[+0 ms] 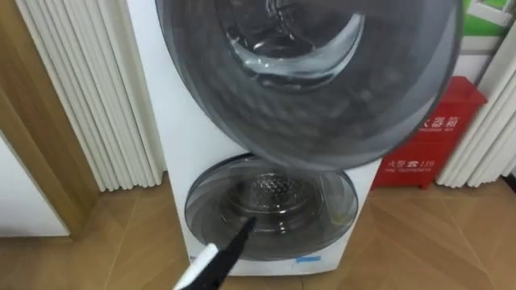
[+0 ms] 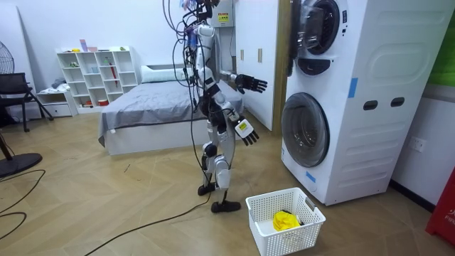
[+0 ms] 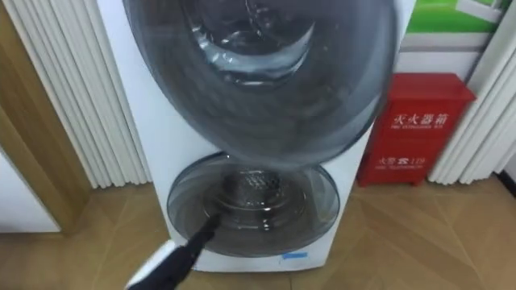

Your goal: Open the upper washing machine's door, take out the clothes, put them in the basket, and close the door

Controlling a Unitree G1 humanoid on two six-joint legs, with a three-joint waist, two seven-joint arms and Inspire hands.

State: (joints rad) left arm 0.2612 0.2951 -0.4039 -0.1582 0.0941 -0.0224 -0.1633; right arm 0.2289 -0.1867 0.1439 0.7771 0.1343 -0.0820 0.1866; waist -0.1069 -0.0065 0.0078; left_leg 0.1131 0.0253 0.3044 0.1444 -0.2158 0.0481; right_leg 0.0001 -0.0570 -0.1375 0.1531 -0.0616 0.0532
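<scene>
Left eye view: tall white stacked washing machine point(image 1: 151, 89) dead ahead. Its upper round grey glass door point(image 1: 306, 80) loomed at 12 o'clock, and the lower round door point(image 1: 270, 205) sat shut at 6. Left hand point(image 1: 238, 235) entered from 7 o'clock, blurred. Red metal box point(image 1: 439, 129) at 3 o'clock.

Room view: robot stood facing the machine. Left hand was raised, fingers spread, empty. Right hand point(image 2: 245, 130) was lower, fingers loose, empty. Yellow cloth point(image 2: 286, 220) lay in a white plastic lattice basket point(image 2: 270, 242) at the robot's 5 o'clock.

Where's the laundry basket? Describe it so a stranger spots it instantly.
Start at the tall white stacked washer tower on the room view's right. On the floor before its lower door sits a white slatted basket. It alone holds a yellow cloth.
</scene>
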